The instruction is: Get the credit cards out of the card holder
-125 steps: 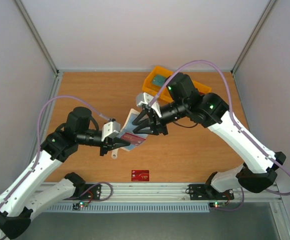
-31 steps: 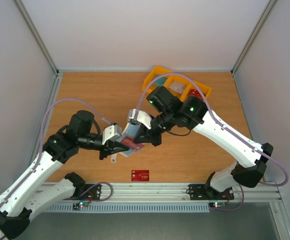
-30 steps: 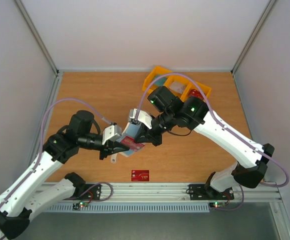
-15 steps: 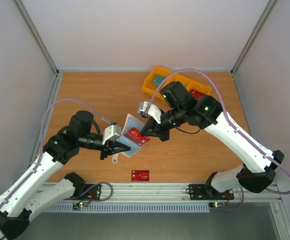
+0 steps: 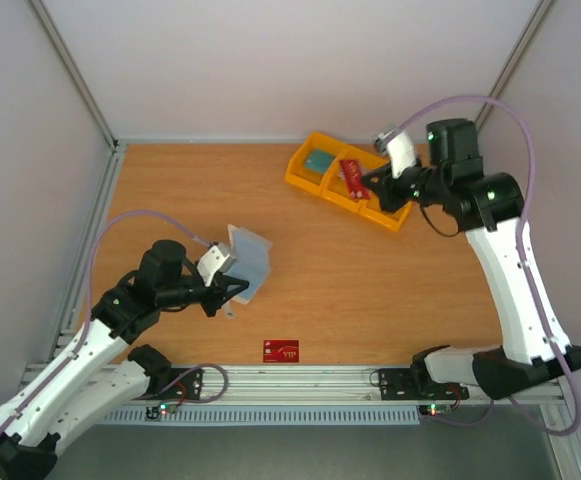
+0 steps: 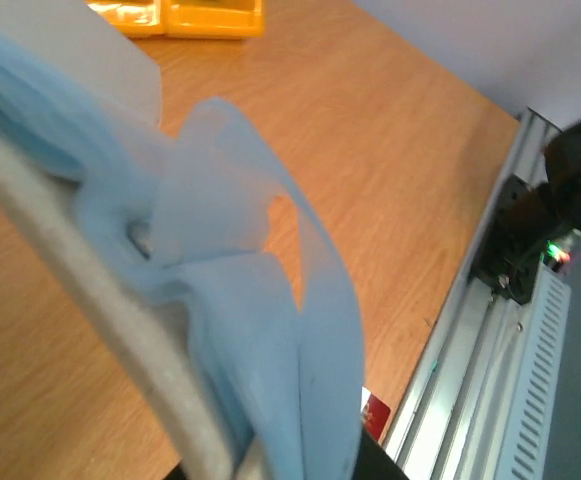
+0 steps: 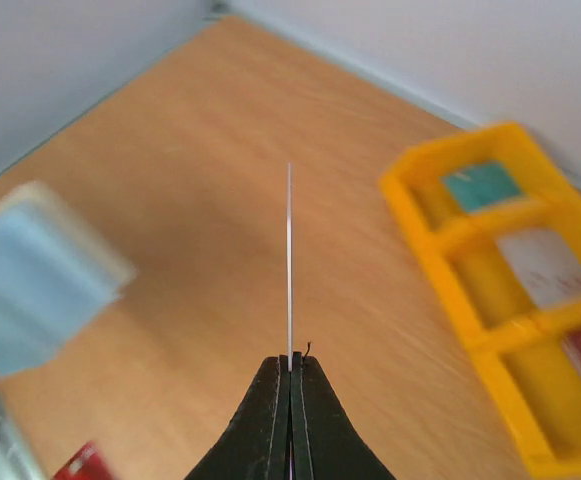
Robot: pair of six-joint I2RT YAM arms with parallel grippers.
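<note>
The card holder, cream outside and pale blue inside, hangs open in my left gripper, which is shut on its lower edge. In the left wrist view the card holder covers the left and middle of the frame and hides the fingers. My right gripper is shut on a red credit card above the yellow tray. The right wrist view shows that card edge-on between the shut right gripper. A second red credit card lies flat near the table's front edge.
A yellow three-compartment tray sits at the back right, holding a teal card and, in the right wrist view, a pale card. An aluminium rail runs along the front edge. Grey walls enclose the table.
My right gripper pulled the red card out of the card holder and swung back and right, over the yellow tray. My left gripper drew back slightly toward the left, card holder still in it.
</note>
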